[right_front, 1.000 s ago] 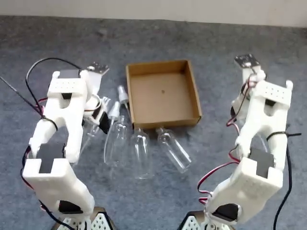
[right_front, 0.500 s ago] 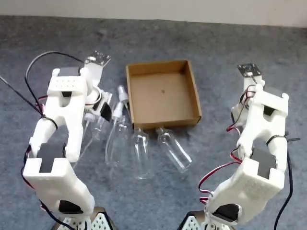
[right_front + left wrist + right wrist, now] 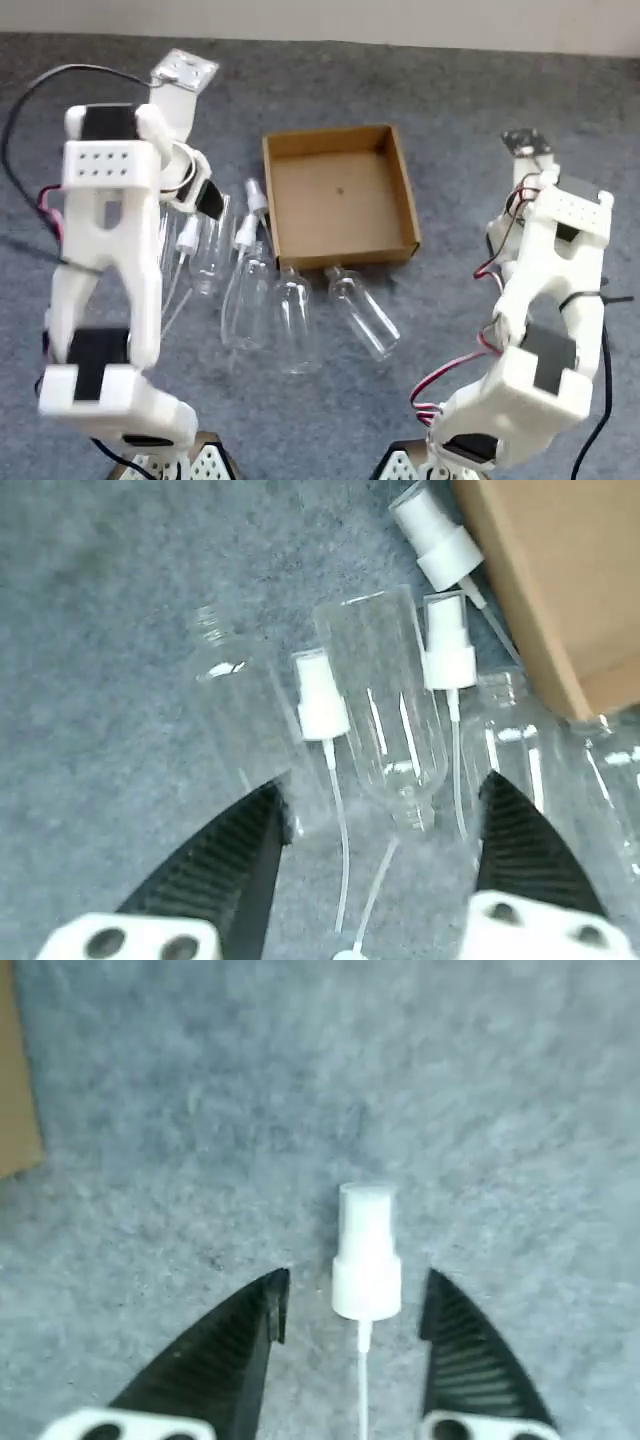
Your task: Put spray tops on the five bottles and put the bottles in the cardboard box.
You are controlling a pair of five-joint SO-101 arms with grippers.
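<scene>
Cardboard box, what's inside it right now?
The cardboard box shows only its bare floor; the bottles lie outside it. Its near wall covers a thin strip of floor.

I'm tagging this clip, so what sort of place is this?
Probably a robot lab bench: left arm and right arm over a grey mat, with loose bottles, spray tops and a box.

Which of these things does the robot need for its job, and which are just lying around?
For the job:
- clear bottles, lying on their sides
- loose white spray tops among them
- one more spray top, inside the open right gripper
- empty cardboard box
- open left gripper, over the bottles

Just there:
- grey carpet under everything
- the arms' wires
</scene>
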